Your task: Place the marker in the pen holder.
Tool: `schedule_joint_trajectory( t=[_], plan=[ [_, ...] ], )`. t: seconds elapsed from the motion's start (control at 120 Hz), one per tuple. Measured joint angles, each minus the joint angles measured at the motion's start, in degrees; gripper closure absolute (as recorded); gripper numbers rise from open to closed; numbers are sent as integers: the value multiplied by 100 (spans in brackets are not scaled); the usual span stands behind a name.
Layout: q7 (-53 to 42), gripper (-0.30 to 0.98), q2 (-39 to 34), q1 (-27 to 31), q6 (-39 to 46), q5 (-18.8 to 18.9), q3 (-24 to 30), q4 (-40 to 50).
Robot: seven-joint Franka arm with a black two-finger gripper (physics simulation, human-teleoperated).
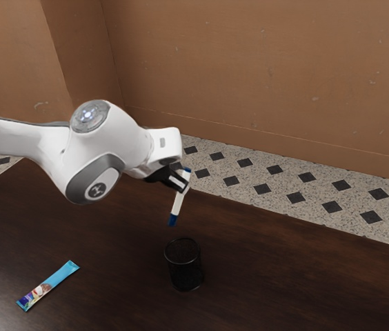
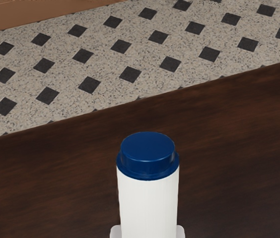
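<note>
Evidently, the marker [image 1: 178, 202] — likely light, stiff and slick — is pinched by the gripper [image 1: 181, 182] near its upper end, best kept so.

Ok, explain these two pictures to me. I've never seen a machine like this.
The machine is one white robot arm with a black, two-fingered hand. The exterior picture comes from a camera at the arm's side; the other comes from a camera on the hand, looking past the marker toward the table and the speckled floor. On the table are a dark, round pen holder and a flat, mostly blue packet. The hand grips the marker, white with blue ends, between its fingers. It is tilted and outside the holder.
</note>
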State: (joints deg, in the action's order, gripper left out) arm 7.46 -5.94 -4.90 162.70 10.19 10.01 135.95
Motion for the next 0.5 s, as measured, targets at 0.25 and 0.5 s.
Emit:
schedule_joint_trajectory(
  t=[0.25, 0.5],
  plan=[
    [679, 79, 238, 55, 445, 60, 69, -13],
    [1207, 79, -66, -45, 562, -40, 265, 376]
  ],
)
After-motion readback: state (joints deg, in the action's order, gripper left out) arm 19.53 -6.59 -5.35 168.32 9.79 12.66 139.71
